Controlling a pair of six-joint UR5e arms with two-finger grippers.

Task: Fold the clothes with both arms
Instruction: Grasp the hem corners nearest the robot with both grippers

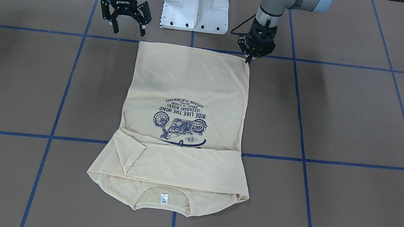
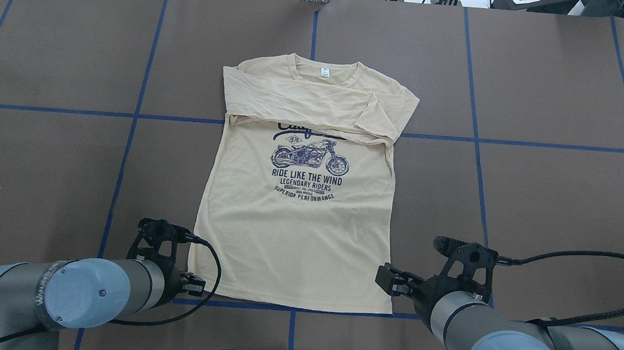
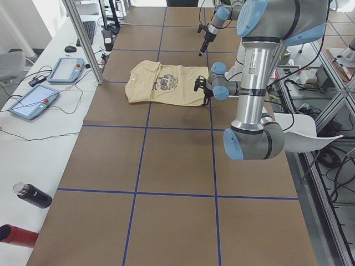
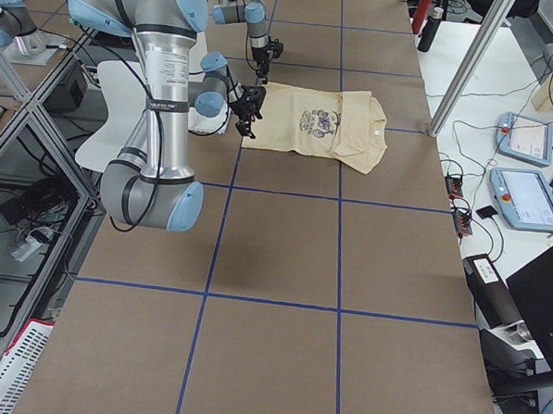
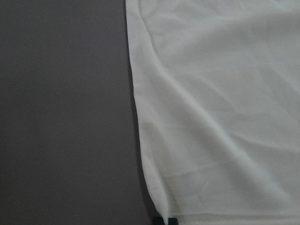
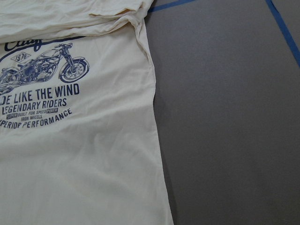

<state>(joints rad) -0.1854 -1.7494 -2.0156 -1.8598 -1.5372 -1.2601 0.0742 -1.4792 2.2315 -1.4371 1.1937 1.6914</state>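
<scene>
The pale yellow T-shirt [image 1: 189, 89] [image 2: 291, 234] lies flat, print up, on the brown table. Both sleeves are folded across the chest, and the collar and white neck tag [image 2: 325, 72] are on the far side from the robot. My left gripper [image 1: 249, 59] [image 5: 165, 221] is down at the hem corner on its side, its fingertips pinched together on the fabric edge. Near the other hem corner my right gripper [image 1: 128, 29] hangs well above the table with its fingers spread open and nothing between them. The right wrist view shows only the shirt [image 6: 79, 164] and the table.
The white pedestal base [image 1: 196, 1] stands just behind the hem. Blue tape lines [image 1: 335, 160] grid the brown table. Two tablets [image 3: 69, 69] and bottles [image 3: 33, 195] lie on the white side bench, with a metal post [image 3: 83, 39] beside it.
</scene>
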